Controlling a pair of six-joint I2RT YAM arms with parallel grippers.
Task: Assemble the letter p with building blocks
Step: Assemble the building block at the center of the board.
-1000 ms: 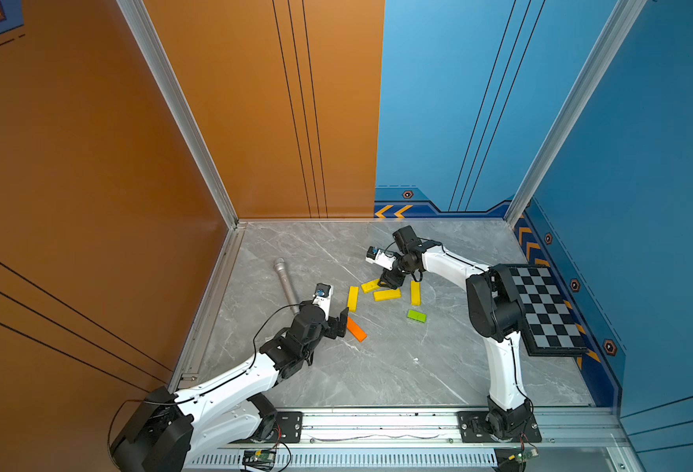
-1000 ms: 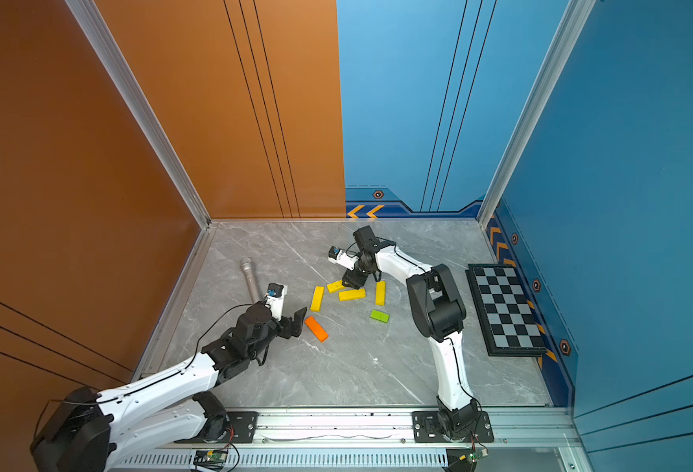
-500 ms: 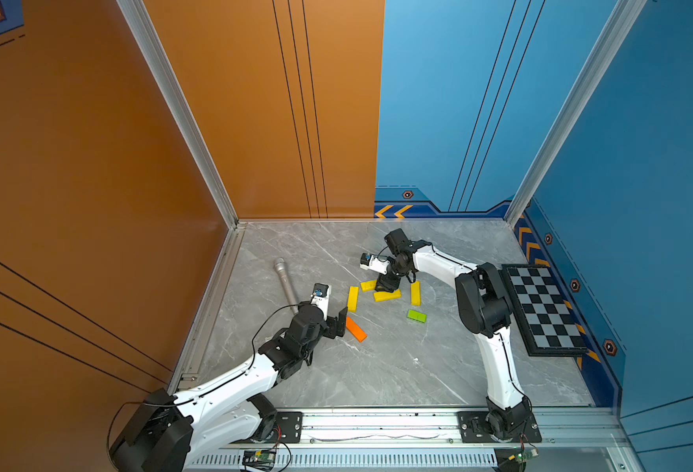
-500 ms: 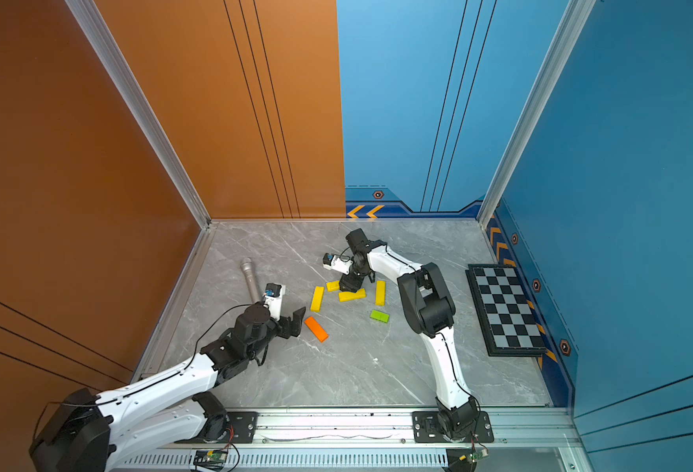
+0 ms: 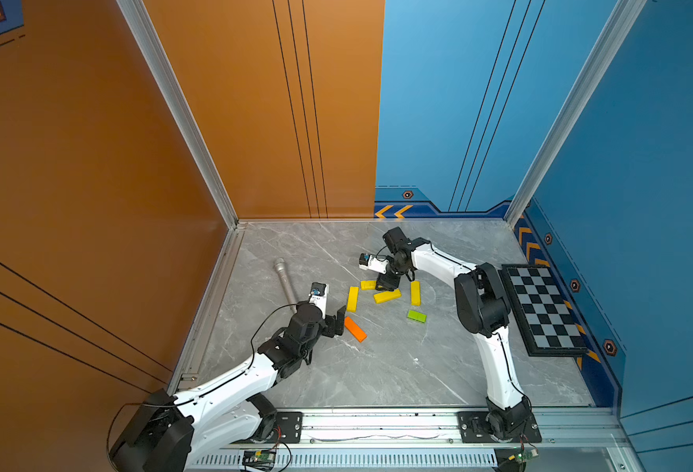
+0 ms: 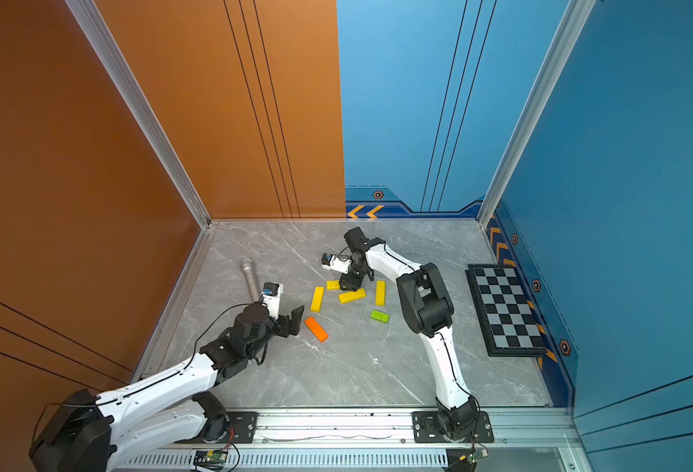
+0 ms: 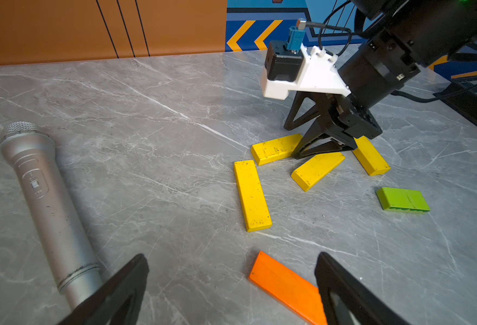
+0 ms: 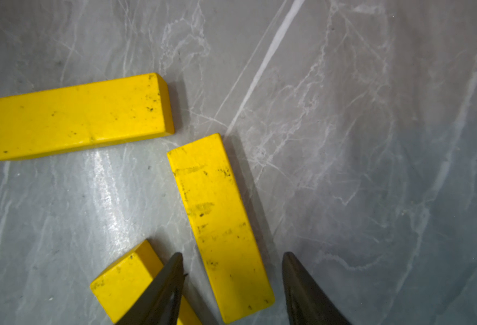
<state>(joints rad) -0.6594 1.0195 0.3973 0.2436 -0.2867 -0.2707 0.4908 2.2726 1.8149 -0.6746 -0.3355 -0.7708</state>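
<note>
Grey marble counter [image 5: 377, 367]. Item: my right gripper [image 8: 231, 254], newly moved in, jaws narrowed yet spread astride one yellow bar [image 8: 217, 213], unpinched. Left gripper [image 7: 231, 254]: spread wide beside orange bar [image 7: 285, 284]. Assembly barely begun.

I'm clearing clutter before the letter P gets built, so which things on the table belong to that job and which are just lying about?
For the job: four yellow blocks, orange block, green block.
Just lying about: grey microphone, chequered board.

No legible text, yellow chevrons [image 7: 240, 31] on blue wall [image 5: 439, 102]
</note>
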